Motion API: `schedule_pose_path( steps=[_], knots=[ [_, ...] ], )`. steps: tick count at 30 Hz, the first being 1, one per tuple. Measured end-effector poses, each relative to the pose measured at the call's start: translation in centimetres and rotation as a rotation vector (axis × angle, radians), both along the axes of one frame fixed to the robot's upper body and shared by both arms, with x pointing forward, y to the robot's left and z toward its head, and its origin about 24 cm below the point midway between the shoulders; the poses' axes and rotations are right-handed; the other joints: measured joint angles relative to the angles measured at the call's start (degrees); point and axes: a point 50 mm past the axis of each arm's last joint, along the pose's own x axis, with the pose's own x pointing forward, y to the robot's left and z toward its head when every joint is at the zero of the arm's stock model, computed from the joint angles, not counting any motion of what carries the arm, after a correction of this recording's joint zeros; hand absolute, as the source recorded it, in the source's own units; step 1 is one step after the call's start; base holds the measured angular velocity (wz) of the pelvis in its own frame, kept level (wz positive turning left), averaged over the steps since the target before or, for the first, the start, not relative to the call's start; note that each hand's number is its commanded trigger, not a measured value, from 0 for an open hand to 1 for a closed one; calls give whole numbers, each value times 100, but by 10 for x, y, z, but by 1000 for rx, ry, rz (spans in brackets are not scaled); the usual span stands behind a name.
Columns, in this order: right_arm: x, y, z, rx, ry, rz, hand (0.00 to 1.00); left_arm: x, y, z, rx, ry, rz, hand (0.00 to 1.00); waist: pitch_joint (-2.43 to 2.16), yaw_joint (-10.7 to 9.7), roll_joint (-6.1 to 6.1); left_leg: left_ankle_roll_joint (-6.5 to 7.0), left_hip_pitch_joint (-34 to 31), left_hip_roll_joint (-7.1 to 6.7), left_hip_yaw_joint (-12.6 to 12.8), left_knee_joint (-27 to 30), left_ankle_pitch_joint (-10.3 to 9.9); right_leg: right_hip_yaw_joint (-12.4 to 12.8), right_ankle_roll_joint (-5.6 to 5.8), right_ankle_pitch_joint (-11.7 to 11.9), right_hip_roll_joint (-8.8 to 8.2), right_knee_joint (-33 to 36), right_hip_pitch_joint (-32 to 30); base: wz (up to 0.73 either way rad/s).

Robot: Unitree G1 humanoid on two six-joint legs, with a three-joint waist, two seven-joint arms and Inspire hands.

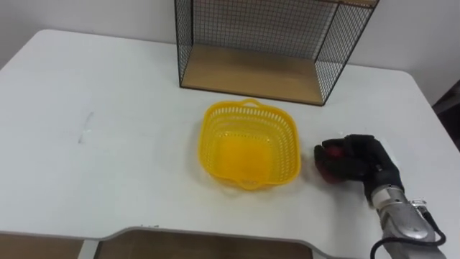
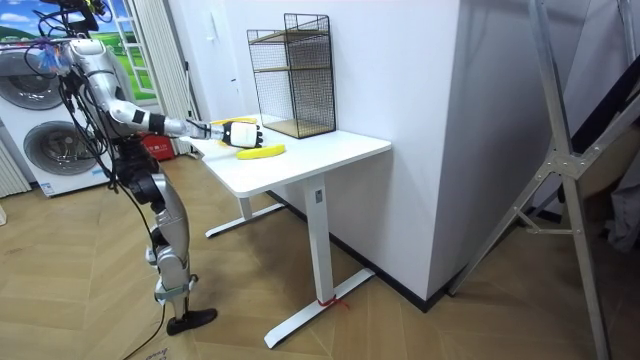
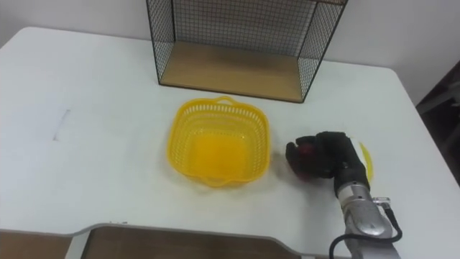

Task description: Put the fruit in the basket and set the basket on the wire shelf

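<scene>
Yellow plastic lattice basket before a black wire shelf.
The right hand curls its fingers round a red fruit just beside the basket.

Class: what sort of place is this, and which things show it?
Probably a home-style laundry room used as a test space: washing machines, a wood floor and a white desk bearing a wire shelf.

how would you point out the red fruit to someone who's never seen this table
On the white table, look right of the yellow basket. The red fruit is there, gripped by the robot's black right hand, the only red thing around.
</scene>
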Motion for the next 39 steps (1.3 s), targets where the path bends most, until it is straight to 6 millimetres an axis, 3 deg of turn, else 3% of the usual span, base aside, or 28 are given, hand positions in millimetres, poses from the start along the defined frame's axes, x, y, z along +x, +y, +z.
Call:
schedule_pose_path(
  steps=[8, 22, 28, 32, 39],
  knots=[
    [-5, -5, -2, 319, -77, -151, 100, -8, -8, -2, -19, 19, 11, 0, -8, -43, 210, -3, -6, 0, 4, -3, -3, 7, 1, -1, 3, -18, -11, 0],
    [-2, 5, 0, 610, -147, -198, 100, -11, -11, -4, -25, 43, 28, 0, -53, -17, 247, -3, -2, -1, 114, -2, -2, 116, 1, -1, 4, 3, -83, -3],
    [5, 11, 14, 644, -208, -164, 100, -11, -11, -4, -26, 44, 29, 0, -42, -5, 339, -1, -4, -1, 114, -13, -1, 121, 2, -1, 4, 4, -93, 0],
    [12, 24, 29, 671, -259, -91, 100, -9, -11, -4, -26, 39, 27, 0, -12, -6, 287, 0, -9, -1, 126, -8, 0, 137, 2, -1, 6, 0, -108, 0],
    [21, 41, 59, 680, -363, 25, 100, -8, -14, -5, -31, 40, 0, 0, -16, 26, 233, 0, -13, 0, 142, -8, 0, 141, 2, -1, 8, -4, -108, 0]
  ],
)
